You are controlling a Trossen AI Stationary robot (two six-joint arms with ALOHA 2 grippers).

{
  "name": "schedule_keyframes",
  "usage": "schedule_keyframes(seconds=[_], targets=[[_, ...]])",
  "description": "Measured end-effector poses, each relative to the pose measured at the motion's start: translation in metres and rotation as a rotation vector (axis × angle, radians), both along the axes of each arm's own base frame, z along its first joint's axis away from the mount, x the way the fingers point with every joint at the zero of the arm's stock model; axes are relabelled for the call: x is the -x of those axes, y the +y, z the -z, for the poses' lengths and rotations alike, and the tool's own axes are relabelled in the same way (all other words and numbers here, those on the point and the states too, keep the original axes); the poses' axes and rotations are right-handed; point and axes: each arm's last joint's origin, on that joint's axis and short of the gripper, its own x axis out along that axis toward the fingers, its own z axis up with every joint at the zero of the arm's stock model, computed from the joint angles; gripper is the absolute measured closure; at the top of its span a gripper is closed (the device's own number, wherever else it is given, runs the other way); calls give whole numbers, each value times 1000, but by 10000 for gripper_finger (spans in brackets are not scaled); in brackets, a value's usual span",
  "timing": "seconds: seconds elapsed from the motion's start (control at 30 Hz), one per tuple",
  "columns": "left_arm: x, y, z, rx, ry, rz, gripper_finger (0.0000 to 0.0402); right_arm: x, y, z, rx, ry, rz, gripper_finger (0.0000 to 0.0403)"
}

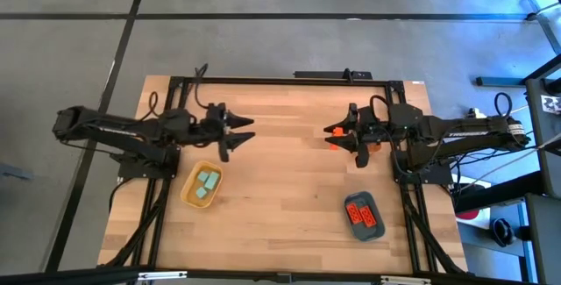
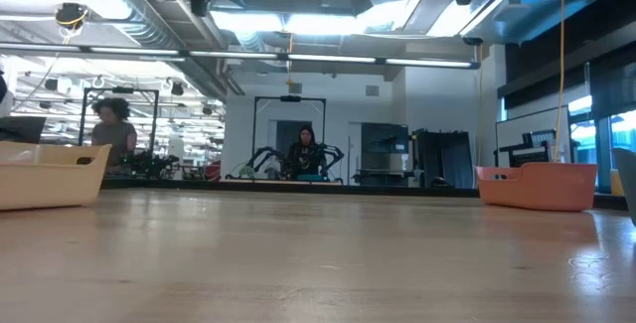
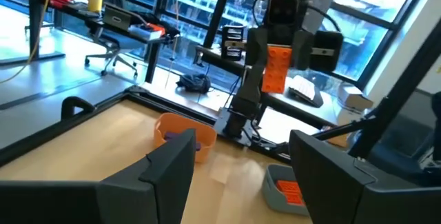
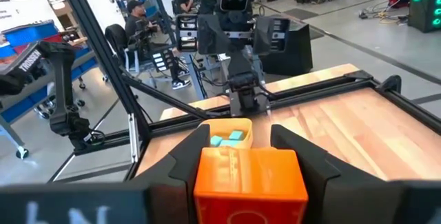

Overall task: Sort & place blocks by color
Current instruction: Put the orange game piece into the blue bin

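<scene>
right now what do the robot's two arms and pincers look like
Both arms are dark, near-black jointed tubes with black cables looping along them. The left pincer and right pincer each end in two dark, wedge-shaped fingers. The right arm carries white lettering near its base.

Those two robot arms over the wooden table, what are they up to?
They are sorting toy blocks into trays by color. The right gripper holds a red-orange block in the air, above the table. The left gripper hangs open and empty. The yellow tray holds pale teal blocks, and the dark teal tray holds red-orange blocks. An orange tray holds something purple.
</scene>
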Motion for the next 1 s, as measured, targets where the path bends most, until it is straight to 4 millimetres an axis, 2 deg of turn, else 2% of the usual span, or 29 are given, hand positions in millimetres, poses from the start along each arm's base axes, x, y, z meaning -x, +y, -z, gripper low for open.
schedule_keyframes(seconds=[0.13,0.3,0.47,0.57,0.73,0.87,1.0], targets=[[10,-1,2,0,-19,8,177,-1,0,1,0,3,0,266],[10,-1,3,-7,-13,8,177,-5,0,5,-49,29,5,266],[10,-1,3,-1,-15,4,177,-15,6,14,-223,94,-85,266],[10,-1,3,1,-15,4,177,-18,23,23,-345,201,-230,266],[10,0,3,3,-15,-33,177,-7,69,52,-496,560,-326,266],[10,0,3,5,-15,-47,177,11,110,74,-540,801,-268,266],[10,0,3,5,-15,-48,177,27,144,96,-581,941,-111,266]])
